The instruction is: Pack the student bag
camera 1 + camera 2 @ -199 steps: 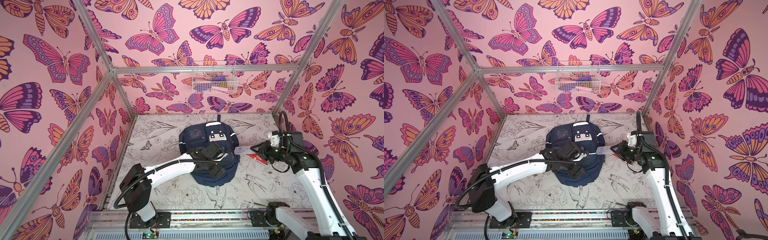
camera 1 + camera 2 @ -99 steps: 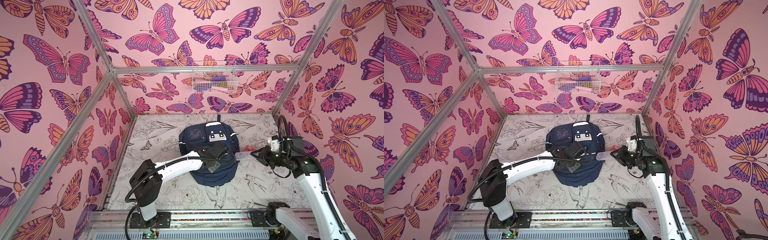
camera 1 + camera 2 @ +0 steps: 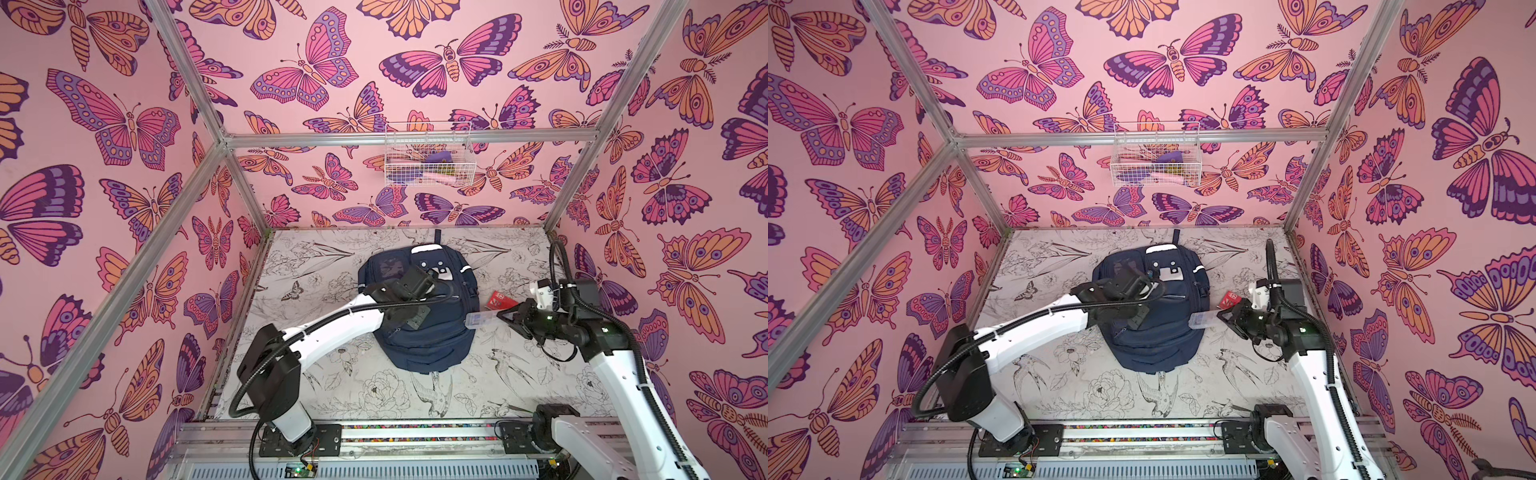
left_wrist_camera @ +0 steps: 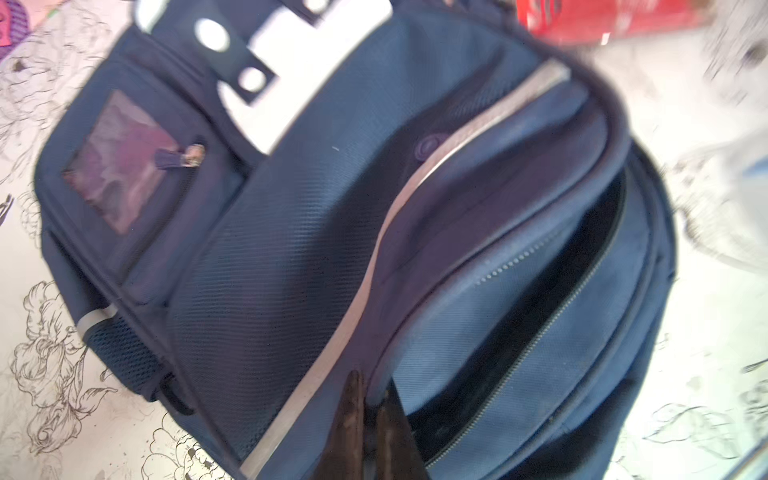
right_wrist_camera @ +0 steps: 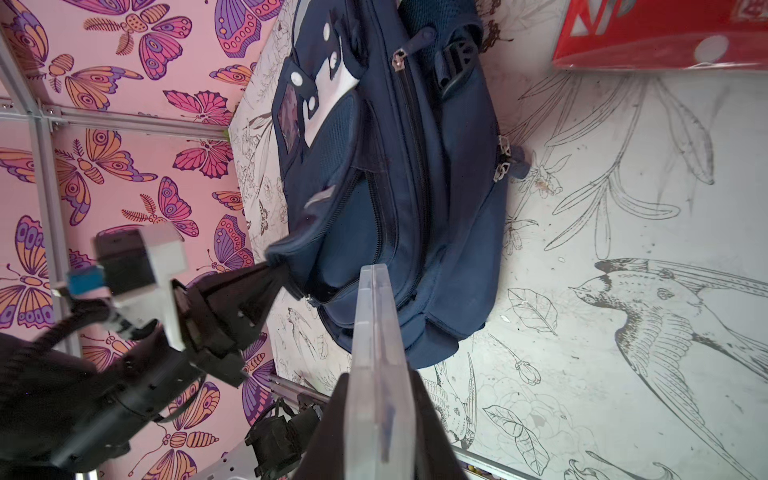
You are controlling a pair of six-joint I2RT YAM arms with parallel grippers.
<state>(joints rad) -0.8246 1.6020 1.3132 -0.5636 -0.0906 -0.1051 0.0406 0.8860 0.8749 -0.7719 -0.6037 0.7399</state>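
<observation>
Treat navy fabric backpack (image 3: 432, 336) as limp, grip at pocket lip (image 4: 399, 324): L gripper (image 5: 276, 270) pinched there, R gripper (image 5: 377, 386) clamps clear plastic case (image 5: 374, 324).

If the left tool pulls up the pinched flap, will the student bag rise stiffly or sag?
Probably sag: fabric of the student bag peaks where the left tool pinches it, while the body lies flat. It looks soft, so likely only the flap lifts.

The left arm stretches over the student bag (image 3: 432, 345) with the left gripper (image 5: 276, 272) pinched on its fabric, while the right gripper (image 5: 376, 378), just beside the bag, clamps a clear case (image 5: 374, 324)
</observation>
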